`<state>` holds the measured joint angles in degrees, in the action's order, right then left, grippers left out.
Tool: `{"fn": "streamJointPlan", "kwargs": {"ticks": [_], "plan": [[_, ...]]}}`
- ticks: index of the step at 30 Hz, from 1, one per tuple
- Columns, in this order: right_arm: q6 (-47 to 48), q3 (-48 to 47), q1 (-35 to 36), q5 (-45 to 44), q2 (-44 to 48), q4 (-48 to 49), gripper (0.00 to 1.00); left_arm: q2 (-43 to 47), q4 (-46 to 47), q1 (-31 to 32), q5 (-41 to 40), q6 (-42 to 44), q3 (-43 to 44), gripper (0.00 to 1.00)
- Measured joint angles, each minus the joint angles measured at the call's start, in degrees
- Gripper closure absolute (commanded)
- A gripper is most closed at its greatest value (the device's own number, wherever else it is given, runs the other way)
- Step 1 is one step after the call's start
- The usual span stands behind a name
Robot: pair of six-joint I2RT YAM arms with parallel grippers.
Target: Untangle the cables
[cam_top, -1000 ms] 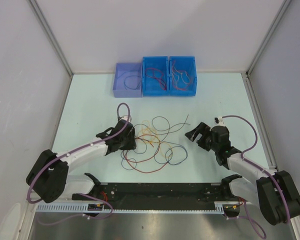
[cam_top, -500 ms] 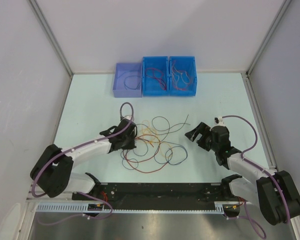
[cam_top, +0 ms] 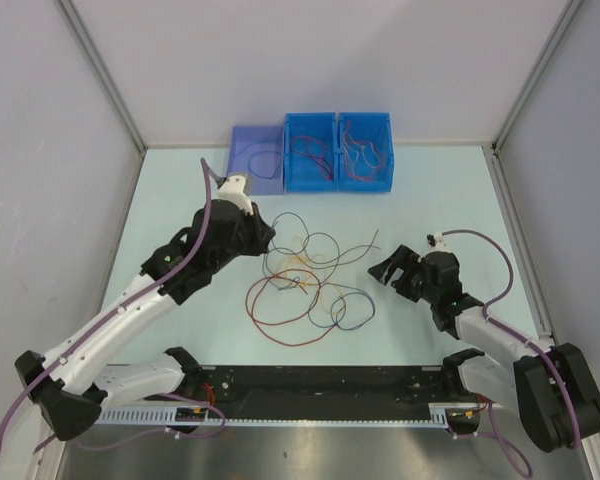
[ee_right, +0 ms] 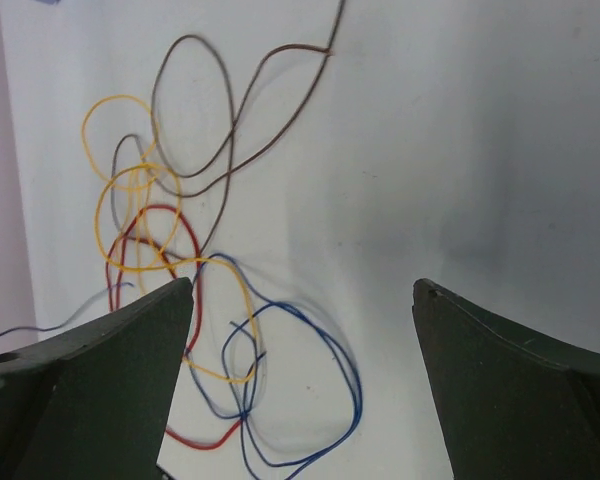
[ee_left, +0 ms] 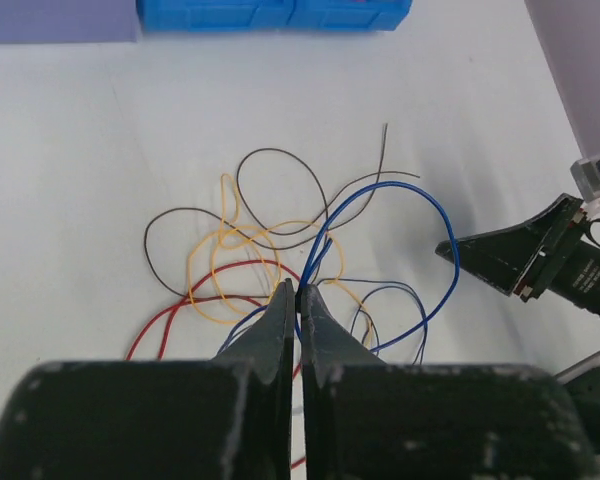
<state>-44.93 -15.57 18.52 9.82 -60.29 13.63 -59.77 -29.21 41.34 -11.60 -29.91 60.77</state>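
**Inspector:** Where are the cables (cam_top: 305, 290)?

**Assessor:** Mid-table (cam_top: 180, 200), in one loose heap between the two arms, on the near side of the bins (cam_top: 337, 150). Strands of four colours cross one another.

**Inspector:** State of the fingers?

**Assessor:** The left fingers (ee_left: 275, 335) are pressed together, pinching the blue cable (ee_left: 400, 190). It rises from the heap into the tips and arcs out in a wide loop. The right fingers (ee_right: 110, 370) are spread wide and hold nothing. They sit right of the heap, apart from it.

**Inspector:** How will the cables handle?

**Assessor:** I judge them light, thin and limp, with some spring, since the loops keep their curl. The jacket looks smooth and is likely to slide through a pinch. A sharp pull would probably drag the whole heap or tighten a crossing.

**Inspector:** Where should they be held?

**Assessor:** The blue cable is gripped mid-run, among crossings. Near a free end would be better, but I cannot make out its ends. The dark cable (ee_left: 280, 150) shows a free end at the far side, a sound hold for the right fingers.
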Motion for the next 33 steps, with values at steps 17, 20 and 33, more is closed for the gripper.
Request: {"fn": "streamJointPlan", "kwargs": {"ticks": [17,20,33], "plan": [[1.6,-15.21,14.51,15.5,11.02,0.35,0.11,6.43,5.29,0.09,13.49,2.08,-10.58,1.0],[2.16,-17.16,16.61,15.58,7.23,0.04,0.11,6.1,6.23,0.59,16.15,2.64,-10.58,1.0],[3.5,-20.26,20.35,16.7,0.7,-1.79,0.29,4.33,6.36,5.53,20.9,5.44,-10.54,1.0]]}}
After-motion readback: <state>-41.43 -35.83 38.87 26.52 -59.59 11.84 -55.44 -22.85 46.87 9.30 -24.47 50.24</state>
